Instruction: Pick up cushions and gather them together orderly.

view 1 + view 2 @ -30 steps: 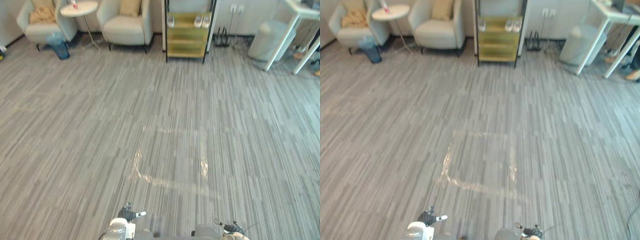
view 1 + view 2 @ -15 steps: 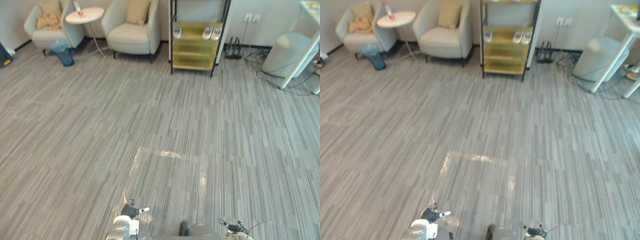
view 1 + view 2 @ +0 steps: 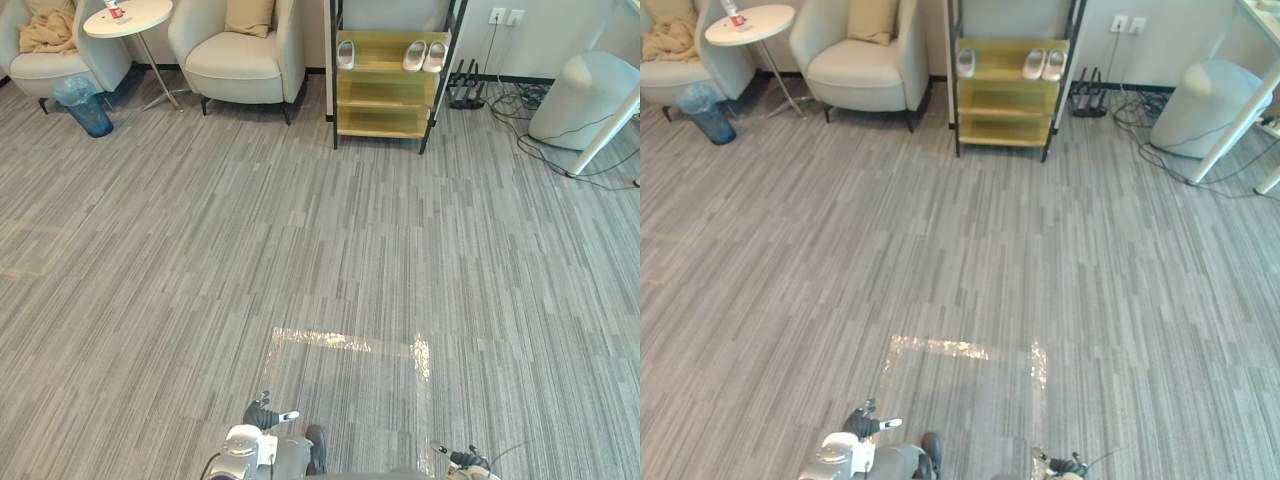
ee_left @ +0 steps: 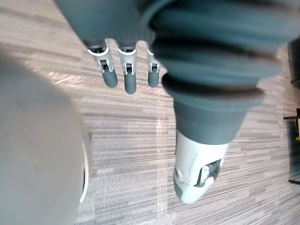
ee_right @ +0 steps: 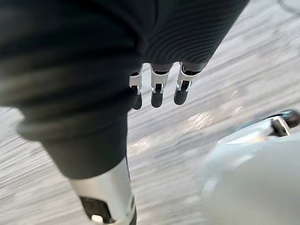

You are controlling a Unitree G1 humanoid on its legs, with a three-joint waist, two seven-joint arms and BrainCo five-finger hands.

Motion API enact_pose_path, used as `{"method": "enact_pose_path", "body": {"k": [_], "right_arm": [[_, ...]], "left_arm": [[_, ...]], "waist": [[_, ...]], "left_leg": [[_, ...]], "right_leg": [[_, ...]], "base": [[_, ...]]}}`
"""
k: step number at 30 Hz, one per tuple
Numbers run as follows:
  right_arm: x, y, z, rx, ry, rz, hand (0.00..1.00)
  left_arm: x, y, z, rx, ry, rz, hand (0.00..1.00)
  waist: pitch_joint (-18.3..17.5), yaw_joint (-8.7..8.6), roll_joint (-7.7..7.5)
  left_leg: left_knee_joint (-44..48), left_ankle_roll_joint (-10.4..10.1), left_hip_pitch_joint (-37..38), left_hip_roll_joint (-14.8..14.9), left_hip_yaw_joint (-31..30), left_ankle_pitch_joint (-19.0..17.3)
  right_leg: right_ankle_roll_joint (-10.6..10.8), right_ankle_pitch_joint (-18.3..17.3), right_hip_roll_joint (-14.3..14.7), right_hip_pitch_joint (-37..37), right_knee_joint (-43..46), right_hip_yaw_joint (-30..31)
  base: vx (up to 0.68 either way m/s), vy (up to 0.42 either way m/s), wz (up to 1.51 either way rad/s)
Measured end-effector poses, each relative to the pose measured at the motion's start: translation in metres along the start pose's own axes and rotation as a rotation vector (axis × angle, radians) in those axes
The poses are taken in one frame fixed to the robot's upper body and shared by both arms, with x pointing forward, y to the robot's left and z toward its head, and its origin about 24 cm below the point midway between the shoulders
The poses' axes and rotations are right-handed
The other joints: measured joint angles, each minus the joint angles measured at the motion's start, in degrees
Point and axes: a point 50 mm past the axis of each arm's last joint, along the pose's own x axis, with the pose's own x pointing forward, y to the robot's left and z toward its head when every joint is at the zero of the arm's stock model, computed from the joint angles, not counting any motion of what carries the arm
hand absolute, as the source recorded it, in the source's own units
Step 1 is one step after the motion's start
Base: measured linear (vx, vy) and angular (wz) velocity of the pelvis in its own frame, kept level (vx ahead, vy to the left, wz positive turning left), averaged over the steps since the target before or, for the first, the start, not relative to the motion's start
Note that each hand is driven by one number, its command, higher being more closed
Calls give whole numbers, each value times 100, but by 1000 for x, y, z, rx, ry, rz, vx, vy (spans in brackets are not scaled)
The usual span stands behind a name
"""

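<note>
A tan cushion [image 3: 249, 14] leans upright against the back of a cream armchair [image 3: 236, 68] at the far side of the room. A second armchair [image 3: 40, 62] at the far left holds a crumpled tan cushion or throw [image 3: 47, 28]. My left hand [image 4: 124, 70] hangs over bare floor with straight fingers and holds nothing. My right hand [image 5: 157, 89] also hangs over the floor, fingers straight and empty. Both hands are far from the chairs.
A round white side table [image 3: 128, 17] and a blue bin [image 3: 82, 100] stand between the chairs. A yellow shelf unit [image 3: 385, 85] with slippers stands at the far wall. At the far right are a grey pouf [image 3: 585, 95], a white desk leg [image 3: 610, 130] and floor cables [image 3: 500, 95].
The whole picture has shifted, so the camera has moved; the chairs and shelf sit differently in view. Nothing in the room itself has moved.
</note>
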Motion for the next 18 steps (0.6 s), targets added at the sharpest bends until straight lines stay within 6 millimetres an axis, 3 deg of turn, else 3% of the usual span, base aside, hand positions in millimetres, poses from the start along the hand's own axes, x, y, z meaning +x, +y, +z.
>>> {"method": "enact_pose_path", "body": {"k": [4, 5, 6, 7, 8, 11, 13, 14, 15, 18], "right_arm": [[1, -1, 4, 1, -15, -3, 0], [1, -3, 5, -1, -17, -7, 0], [1, -4, 1, -2, -5, -10, 0], [0, -4, -1, -2, 2, -10, 0], [1, -9, -2, -5, 6, -23, 0], [1, -11, 1, -6, -5, -27, 0], [1, -11, -2, -7, 3, -27, 0], [0, -13, -3, -9, 6, -31, 0], [1, -13, -1, -8, 3, -32, 0], [2, -14, 2, -9, -6, -37, 0]], "left_arm": [[1, 1, 2, 2, 1, 1, 0], [1, -1, 2, 1, 1, -2, 0], [-1, -1, -2, -12, 12, 0, 0], [-1, 0, -3, -13, 13, 2, 0], [0, 0, -4, -12, 21, 2, 0], [-1, -10, -4, -26, 21, -24, 0], [0, -11, -1, -31, 16, -27, 0], [1, -10, 2, -33, 7, -24, 0], [1, -8, 4, -47, -1, -17, 0], [1, -7, 3, -56, -2, -10, 0]], "waist": [[13, -57, 5], [20, -79, 17], [18, -81, -55], [-1, -79, -131], [11, -95, -16], [-53, -97, 135], [-44, -96, 122], [2, -91, 89], [63, -51, 55], [54, -26, 93]], "left_leg": [[-108, -6, 294, 121, -231, -3], [-107, -48, 361, 194, -262, -22], [-101, -285, 494, 218, -250, -163], [-100, -363, 530, 185, -250, -214], [-121, -539, 659, 284, -340, -349], [108, -589, 619, 536, -375, -322], [882, -726, 324, 632, -355, -371], [1819, -934, -38, 722, -273, -323], [2425, -946, -286, 833, -112, -598], [2069, -794, -529, 814, -92, -831]], "right_leg": [[-171, -82, 84, -601, -1026, -594], [-210, 122, 183, -739, -1615, -672], [-343, 873, 272, -747, -2518, -746], [-432, 1217, 259, -764, -2754, -732], [-566, 1471, 337, -740, -2673, -750], [-636, 1356, 601, -462, -3061, -804], [-663, 1328, 675, -220, -3305, -810], [-697, 1298, 705, 63, -3536, -772], [-739, 1271, 740, 343, -3766, -686], [-716, 1218, 771, 558, -3879, -538]], "base": [[356, -71, 43], [322, -145, 41], [263, -123, 39], [388, -212, 33], [311, -197, 14], [297, -217, 0], [206, -157, 6], [194, -100, -4], [158, -71, -9], [110, 7, -38]]}}
